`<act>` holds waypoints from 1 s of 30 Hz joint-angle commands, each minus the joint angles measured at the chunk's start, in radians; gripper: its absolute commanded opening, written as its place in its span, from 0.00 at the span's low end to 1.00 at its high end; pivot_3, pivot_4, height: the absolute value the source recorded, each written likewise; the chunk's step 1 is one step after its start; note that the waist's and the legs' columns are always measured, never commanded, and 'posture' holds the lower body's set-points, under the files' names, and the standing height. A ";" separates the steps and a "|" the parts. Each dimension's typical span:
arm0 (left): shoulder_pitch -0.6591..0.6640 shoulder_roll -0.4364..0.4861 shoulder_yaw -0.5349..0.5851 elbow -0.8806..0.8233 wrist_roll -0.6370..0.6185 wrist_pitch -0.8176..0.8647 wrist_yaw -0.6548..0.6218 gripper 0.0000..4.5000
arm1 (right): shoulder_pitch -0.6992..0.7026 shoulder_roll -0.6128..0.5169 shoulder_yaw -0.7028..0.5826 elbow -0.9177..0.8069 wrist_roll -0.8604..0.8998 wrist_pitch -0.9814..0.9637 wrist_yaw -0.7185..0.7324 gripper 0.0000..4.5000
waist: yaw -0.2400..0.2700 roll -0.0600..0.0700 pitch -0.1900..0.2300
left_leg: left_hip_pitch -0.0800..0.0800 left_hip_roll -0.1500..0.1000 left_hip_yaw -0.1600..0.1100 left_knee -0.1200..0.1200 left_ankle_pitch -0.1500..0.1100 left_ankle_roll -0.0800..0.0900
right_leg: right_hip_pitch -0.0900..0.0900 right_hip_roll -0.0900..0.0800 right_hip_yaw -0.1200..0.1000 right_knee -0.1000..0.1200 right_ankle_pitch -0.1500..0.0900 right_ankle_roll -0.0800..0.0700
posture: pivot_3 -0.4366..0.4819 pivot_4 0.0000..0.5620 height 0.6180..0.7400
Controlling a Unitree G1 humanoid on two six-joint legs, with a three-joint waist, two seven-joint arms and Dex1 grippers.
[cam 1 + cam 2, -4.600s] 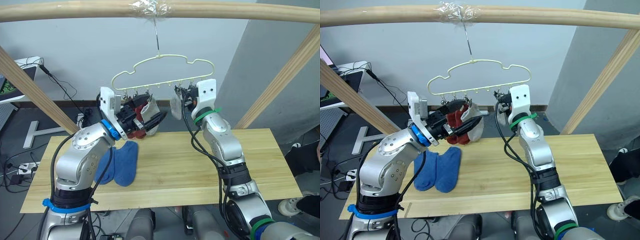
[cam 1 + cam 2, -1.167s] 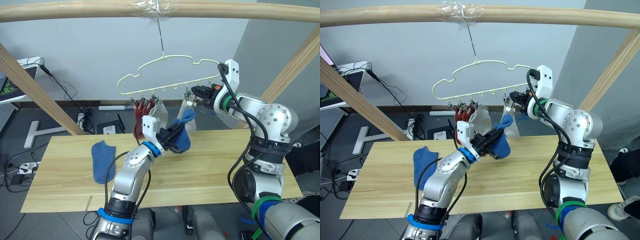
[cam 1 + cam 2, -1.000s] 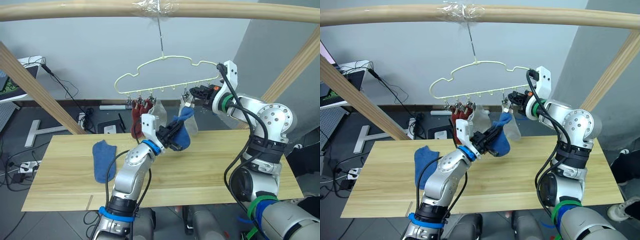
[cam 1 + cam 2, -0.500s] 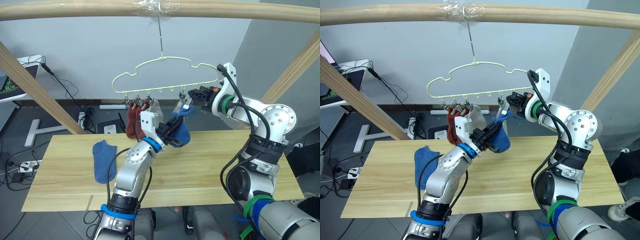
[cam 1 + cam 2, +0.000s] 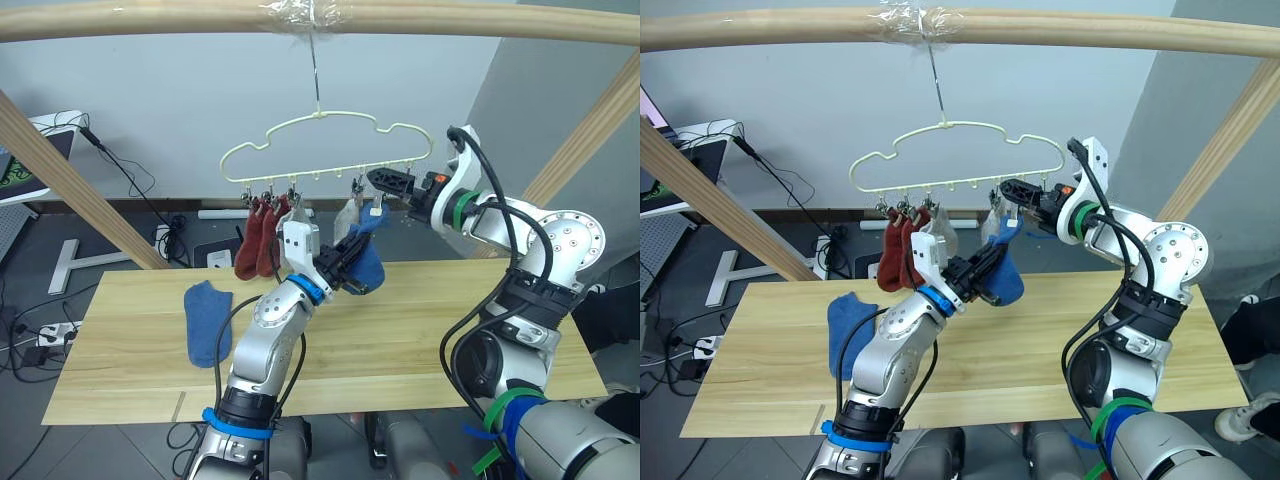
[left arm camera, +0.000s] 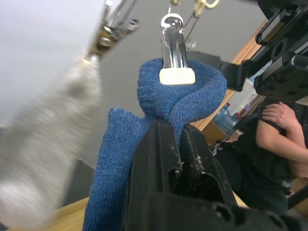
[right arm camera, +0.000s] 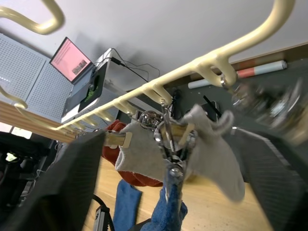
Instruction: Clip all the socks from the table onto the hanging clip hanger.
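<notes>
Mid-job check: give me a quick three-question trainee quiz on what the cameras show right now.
1. True or false: the left gripper is shut on a blue knit sock held up at the pale yellow-green wire clip hanger.
2. How many blue socks lie flat on the light wooden table? A) none B) one C) two
3. Fill in: the two rust red socks hang on the robot's ____ side of the light grey socks.

Key: 1 true. 2 B, the single flat blue sock. 3 left.
</notes>
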 commanded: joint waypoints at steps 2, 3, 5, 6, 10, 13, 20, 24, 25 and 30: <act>-0.010 -0.028 -0.020 -0.056 -0.086 0.074 -0.033 0.00 | 0.018 -0.068 0.053 -0.116 0.045 -0.045 0.068 1.00 | 0.001 0.000 0.000 | 0.000 -0.001 0.000 0.000 0.000 0.000 | 0.000 0.000 0.000 0.000 0.000 0.000 | 0.44 0.44 1.00; -0.010 -0.035 -0.020 -0.056 -0.109 0.100 -0.040 0.00 | 0.046 -0.097 0.094 -0.141 0.033 -0.080 0.088 1.00 | 0.000 0.000 0.000 | -0.001 -0.001 0.000 0.000 0.000 0.000 | 0.000 0.001 0.000 0.000 -0.001 0.001 | 0.44 0.43 1.00; -0.009 -0.041 -0.019 -0.057 -0.134 0.128 -0.045 0.00 | 0.079 -0.127 0.138 -0.165 0.021 -0.124 0.111 1.00 | 0.000 0.000 0.000 | -0.001 -0.001 0.001 0.000 0.000 0.000 | 0.000 0.001 0.000 -0.001 -0.001 0.003 | 0.44 0.43 1.00; -0.010 -0.041 -0.019 -0.059 -0.141 0.136 -0.045 0.00 | 0.089 -0.136 0.151 -0.168 0.021 -0.139 0.117 1.00 | -0.001 0.000 0.000 | -0.001 -0.001 0.002 0.000 0.000 0.000 | 0.000 0.001 0.000 0.000 -0.002 0.004 | 0.44 0.43 1.00; -0.010 -0.051 -0.008 -0.008 -0.157 0.139 -0.046 0.18 | 0.166 -0.157 0.232 -0.243 -0.031 -0.252 0.108 1.00 | -0.005 0.000 0.000 | 0.001 0.000 0.003 0.000 0.000 0.000 | 0.000 0.001 0.001 0.000 -0.003 0.005 | 0.41 0.41 1.00; -0.005 -0.053 0.001 0.041 -0.163 0.138 -0.063 0.38 | 0.275 -0.230 0.359 -0.300 -0.141 -0.410 0.129 1.00 | -0.008 0.001 0.000 | 0.001 0.000 0.003 0.000 0.000 0.000 | 0.000 0.003 0.001 0.000 -0.004 0.006 | 0.41 0.41 1.00; 0.011 -0.023 0.010 0.077 -0.154 0.131 -0.092 0.87 | 0.380 -0.235 0.422 -0.336 -0.200 -0.550 0.115 1.00 | -0.013 0.001 0.000 | 0.002 0.000 0.006 0.001 0.000 0.000 | 0.000 0.003 0.002 0.000 -0.004 0.007 | 0.41 0.41 1.00; 0.015 0.046 0.050 0.042 -0.157 0.137 -0.101 1.00 | 0.456 -0.253 0.481 -0.369 -0.261 -0.644 0.123 1.00 | -0.017 0.001 0.000 | 0.002 0.001 0.004 0.000 0.000 0.000 | 0.000 0.004 0.002 0.000 -0.004 0.007 | 0.41 0.41 1.00; 0.020 0.086 0.070 0.007 -0.166 0.147 -0.113 1.00 | 0.477 -0.261 0.507 -0.375 -0.287 -0.678 0.127 1.00 | -0.018 0.000 0.000 | 0.002 0.001 0.004 0.000 0.000 0.000 | 0.000 0.004 0.003 0.000 -0.004 0.007 | 0.42 0.43 1.00; 0.066 0.261 0.139 -0.123 -0.193 0.180 -0.169 1.00 | 0.532 -0.229 0.569 -0.343 -0.366 -0.817 0.111 0.91 | -0.025 0.000 0.000 | 0.002 0.002 0.005 0.000 0.000 0.000 | 0.000 0.004 0.003 0.000 -0.004 0.007 | 0.42 0.43 1.00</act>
